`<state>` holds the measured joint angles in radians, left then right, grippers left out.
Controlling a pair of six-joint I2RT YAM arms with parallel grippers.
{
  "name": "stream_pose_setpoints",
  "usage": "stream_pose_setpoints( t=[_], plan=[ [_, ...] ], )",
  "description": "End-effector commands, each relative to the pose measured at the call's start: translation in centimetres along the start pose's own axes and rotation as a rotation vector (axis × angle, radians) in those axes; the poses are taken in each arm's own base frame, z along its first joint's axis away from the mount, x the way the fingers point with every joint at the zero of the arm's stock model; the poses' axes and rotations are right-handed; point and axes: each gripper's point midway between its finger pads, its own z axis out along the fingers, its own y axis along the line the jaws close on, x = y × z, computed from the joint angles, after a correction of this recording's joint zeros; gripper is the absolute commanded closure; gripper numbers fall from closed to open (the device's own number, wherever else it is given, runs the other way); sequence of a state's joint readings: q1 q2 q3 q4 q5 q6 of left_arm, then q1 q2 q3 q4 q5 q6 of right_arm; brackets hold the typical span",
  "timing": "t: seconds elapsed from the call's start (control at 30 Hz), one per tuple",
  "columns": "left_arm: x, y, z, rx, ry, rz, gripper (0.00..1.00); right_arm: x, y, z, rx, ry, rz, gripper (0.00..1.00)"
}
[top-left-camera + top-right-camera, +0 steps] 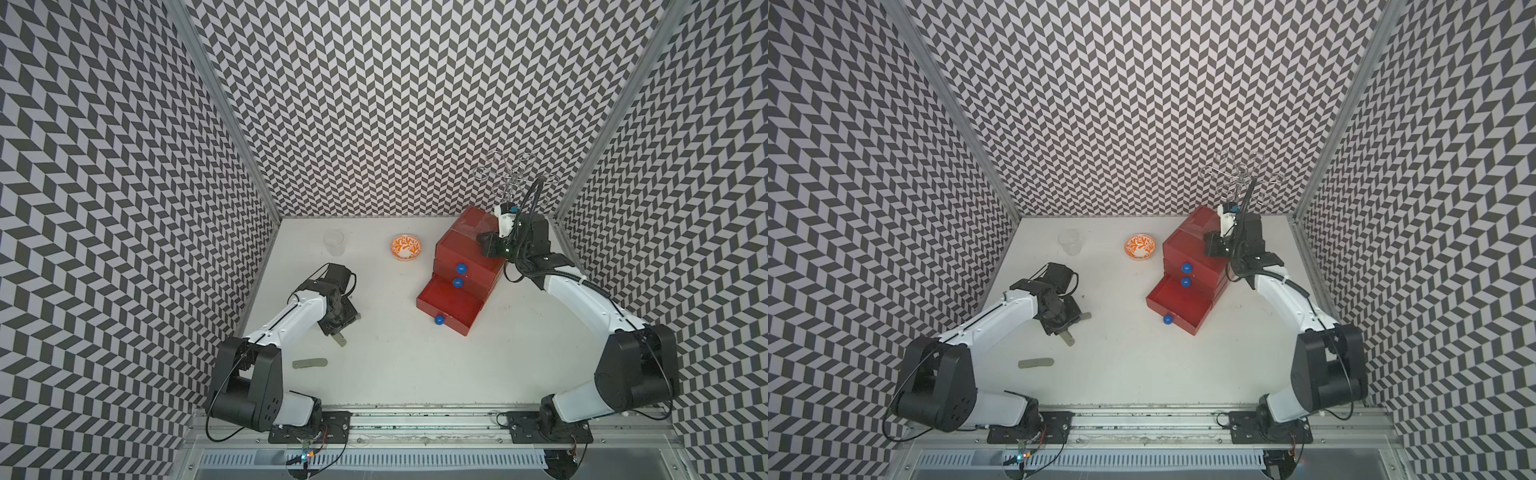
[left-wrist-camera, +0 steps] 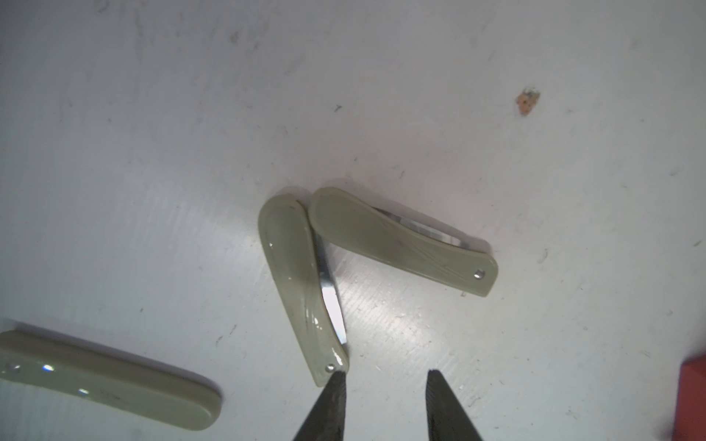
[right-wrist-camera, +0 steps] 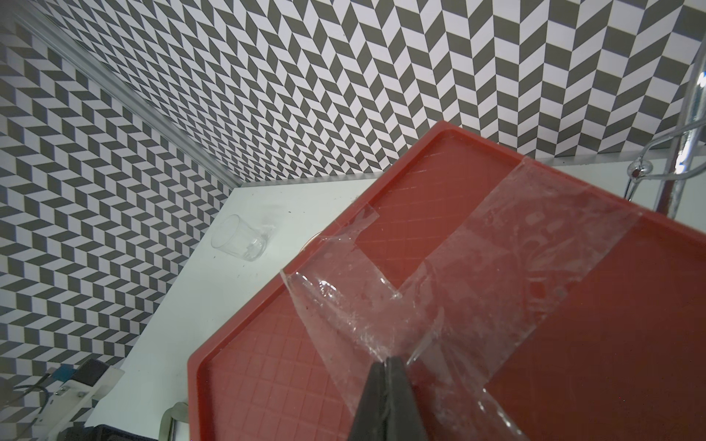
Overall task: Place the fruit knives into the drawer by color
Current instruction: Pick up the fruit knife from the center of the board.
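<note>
Nearest, one grey-green knife (image 1: 309,363) is lying alone on the table (image 1: 395,365). Beyond it, the left gripper (image 2: 386,382) is hovering part-open and empty beside two adjoining knives (image 2: 301,286). Farther back, the right gripper (image 3: 386,366) is resting closed on the red chest (image 1: 457,253), whose bottom drawer (image 1: 449,305) is standing open.

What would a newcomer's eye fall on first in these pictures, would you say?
The red chest of drawers just right of the middle of the table, its bottom drawer pulled open, with the shut right hand over its taped top. Next, three grey-green folding fruit knives by the open left hand.
</note>
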<state>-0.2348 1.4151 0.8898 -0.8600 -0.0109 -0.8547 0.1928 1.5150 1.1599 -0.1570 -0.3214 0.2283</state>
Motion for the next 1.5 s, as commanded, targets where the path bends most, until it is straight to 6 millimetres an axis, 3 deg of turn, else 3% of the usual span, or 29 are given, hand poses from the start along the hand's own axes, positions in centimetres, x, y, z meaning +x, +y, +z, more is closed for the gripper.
stream_pose_setpoints(
  t=[0.0, 0.4, 1.47],
  plan=[
    [0.0, 1.7, 0.2, -0.047, 0.008, 0.001, 0.63, 12.9, -4.2, 0.5, 0.137, 0.421, 0.138, 0.99],
    [-0.5, 4.5, 2.7, -0.100, 0.026, -0.056, 0.63, 13.0, -4.3, 0.6, 0.142, 0.423, 0.140, 0.99],
    [-0.5, 4.4, 4.8, -0.103, 0.059, -0.028, 0.63, 13.0, -4.5, 0.8, 0.149, 0.425, 0.139, 0.99]
  ],
)
